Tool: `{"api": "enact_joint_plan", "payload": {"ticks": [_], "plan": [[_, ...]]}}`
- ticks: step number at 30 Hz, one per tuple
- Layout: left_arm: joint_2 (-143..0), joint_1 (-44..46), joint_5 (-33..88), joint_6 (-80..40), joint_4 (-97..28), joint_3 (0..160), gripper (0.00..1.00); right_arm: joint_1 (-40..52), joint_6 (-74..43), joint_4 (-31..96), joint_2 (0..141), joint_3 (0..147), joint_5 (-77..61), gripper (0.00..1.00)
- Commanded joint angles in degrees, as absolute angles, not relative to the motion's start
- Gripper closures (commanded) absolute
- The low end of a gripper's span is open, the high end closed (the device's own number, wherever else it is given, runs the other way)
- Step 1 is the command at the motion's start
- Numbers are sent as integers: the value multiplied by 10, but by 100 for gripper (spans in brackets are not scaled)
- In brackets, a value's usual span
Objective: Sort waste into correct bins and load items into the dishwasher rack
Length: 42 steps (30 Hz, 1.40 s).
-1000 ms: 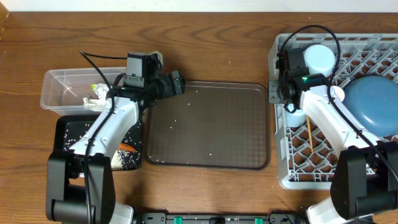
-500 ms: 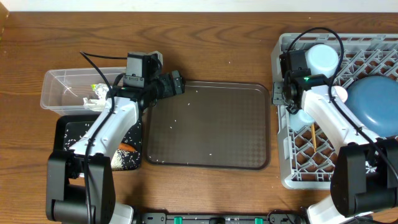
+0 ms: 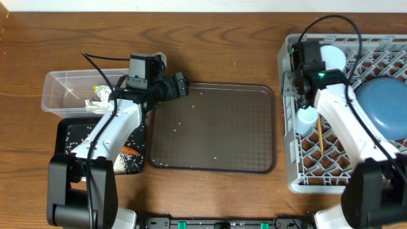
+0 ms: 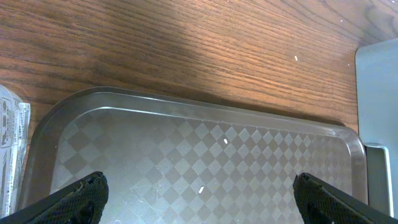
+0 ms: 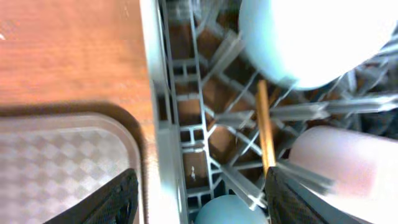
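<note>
Overhead — right arm [image 3: 337, 111] over the rack's [image 3: 287, 159] left edge, fingers [image 5: 109, 202] apart; left fingers [image 4: 74, 196] wide.

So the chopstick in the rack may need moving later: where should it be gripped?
Probably mid-shaft on the chopstick, straight down from above, pinching across its width. It lies thin and low on the dishwasher rack lattice, and the pink cup and small light-blue cup sit close beside it, so a sideways approach looks blocked.
</note>
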<state>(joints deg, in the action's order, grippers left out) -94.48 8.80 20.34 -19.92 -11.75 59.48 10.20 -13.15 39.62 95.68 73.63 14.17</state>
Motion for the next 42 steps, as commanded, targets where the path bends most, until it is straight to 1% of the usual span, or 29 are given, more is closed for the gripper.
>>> {"api": "enact_joint_plan", "payload": {"ticks": [1,2,8,42], "plan": [[-943,89,196,-201,-117,592,2,94,-126,399,903,766,152,22],[-943,89,196,-200,-117,592,2,94,-126,399,891,766,152,1],[-943,89,196,-200,-118,592,2,94,-126,399,848,766,151,1],[-943,89,196,-200,-118,592,2,94,-126,399,848,766,150,1]]}}
